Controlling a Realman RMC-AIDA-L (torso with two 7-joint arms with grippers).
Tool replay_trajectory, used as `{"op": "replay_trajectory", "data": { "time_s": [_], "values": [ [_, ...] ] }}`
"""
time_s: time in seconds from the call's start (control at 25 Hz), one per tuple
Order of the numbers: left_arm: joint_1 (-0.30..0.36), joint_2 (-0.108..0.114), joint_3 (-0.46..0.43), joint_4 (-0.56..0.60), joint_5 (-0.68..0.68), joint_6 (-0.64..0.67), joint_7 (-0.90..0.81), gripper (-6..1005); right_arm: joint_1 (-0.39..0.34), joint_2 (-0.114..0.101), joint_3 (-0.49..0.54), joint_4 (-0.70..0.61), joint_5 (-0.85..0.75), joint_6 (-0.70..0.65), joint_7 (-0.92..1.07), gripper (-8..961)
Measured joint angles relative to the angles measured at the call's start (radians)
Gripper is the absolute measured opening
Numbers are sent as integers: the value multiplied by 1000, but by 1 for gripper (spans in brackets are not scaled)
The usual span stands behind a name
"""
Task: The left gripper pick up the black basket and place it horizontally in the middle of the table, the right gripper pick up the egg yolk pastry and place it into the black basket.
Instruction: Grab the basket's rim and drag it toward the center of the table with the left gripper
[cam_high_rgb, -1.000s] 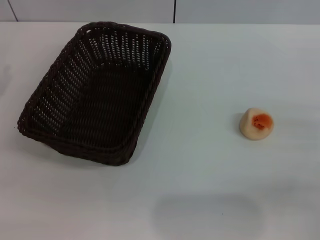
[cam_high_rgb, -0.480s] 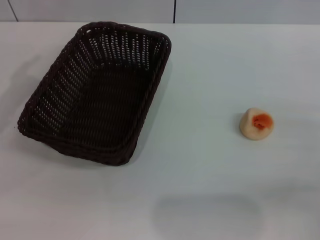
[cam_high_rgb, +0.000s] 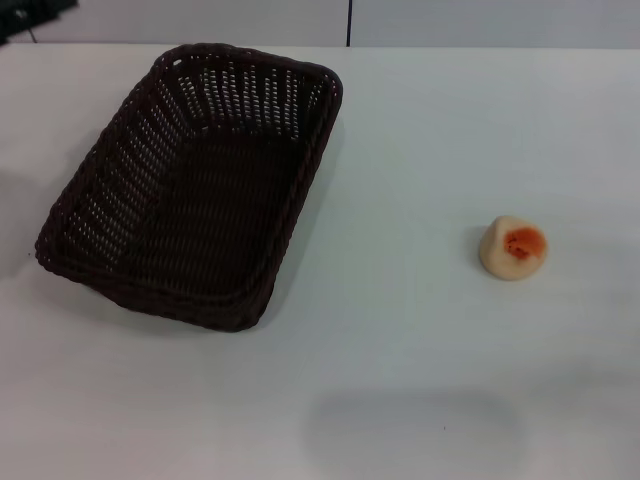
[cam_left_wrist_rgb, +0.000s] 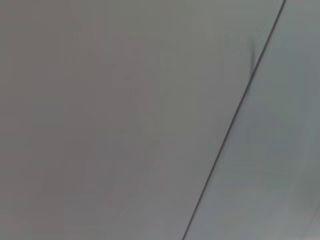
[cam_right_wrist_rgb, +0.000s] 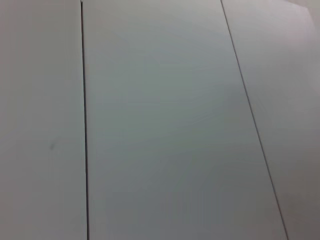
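Black basket (cam_high_rgb: 190, 185) on table (cam_high_rgb: 400, 380), toward far left corner, long axis running slantwise from far edge toward near left. Basket upright, open side up, nothing inside; woven floor and sloping sides bare. Egg yolk pastry (cam_high_rgb: 513, 247) on tabletop toward right edge, well apart from basket, orange patch facing up. Dark bit of left gripper (cam_high_rgb: 35, 12) at far left corner; fingers hidden, open-or-closed state unreadable. Wrist views: only plain pale panels with dark seams.
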Motion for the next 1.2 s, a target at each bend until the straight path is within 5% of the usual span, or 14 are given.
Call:
{"op": "replay_trajectory", "data": {
  "time_s": [0.28,0.68,1.2],
  "values": [
    [-2,-3,136,-106,271,92,-170,823,-1,0,0,0,0,-1,0,699],
    [-20,-2,234,-119,456,148,-253,820,0,1,0,0,0,-1,0,699],
    [-52,0,261,-34,534,166,-266,815,7,2,0,0,0,-1,0,699]
  ]
}}
